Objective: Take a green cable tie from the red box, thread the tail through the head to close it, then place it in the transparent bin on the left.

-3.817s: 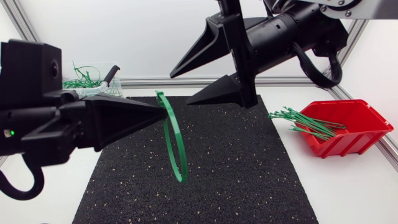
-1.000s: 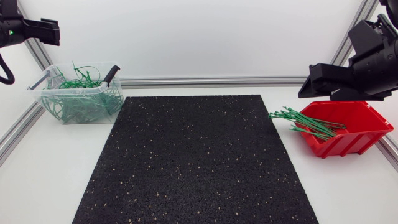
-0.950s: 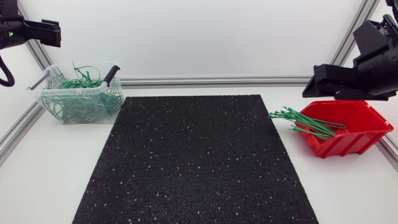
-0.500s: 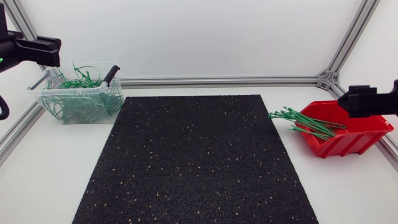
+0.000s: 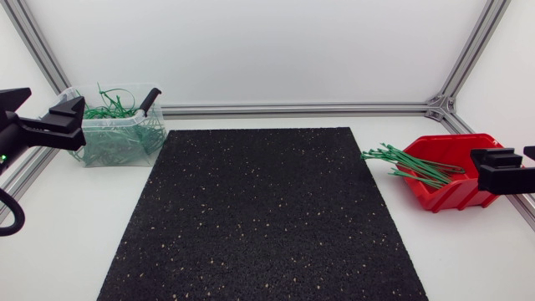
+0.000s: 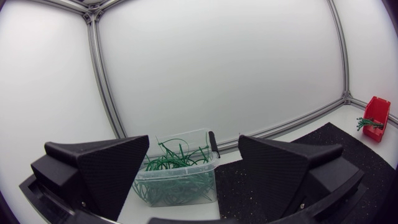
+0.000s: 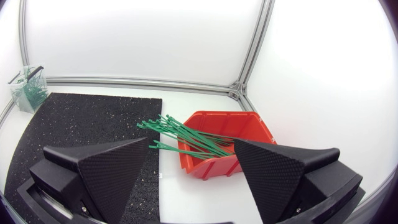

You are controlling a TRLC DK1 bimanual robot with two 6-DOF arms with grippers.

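Left jaws open, empty, at far-left transparent bin [image 5: 117, 159] | right jaws open, empty, by right red box [image 5: 456, 194] | both your arms are still moving | straight green cable ties [image 5: 414, 165] overhang box's left rim | binned ties tangled, uncountable; arms cut off.

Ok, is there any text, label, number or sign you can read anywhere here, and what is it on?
No text can be read in any view.
The red box, transparent bin, green cable ties and black mat show no print, label or number.
The left gripper and right gripper are plain black and unmarked.
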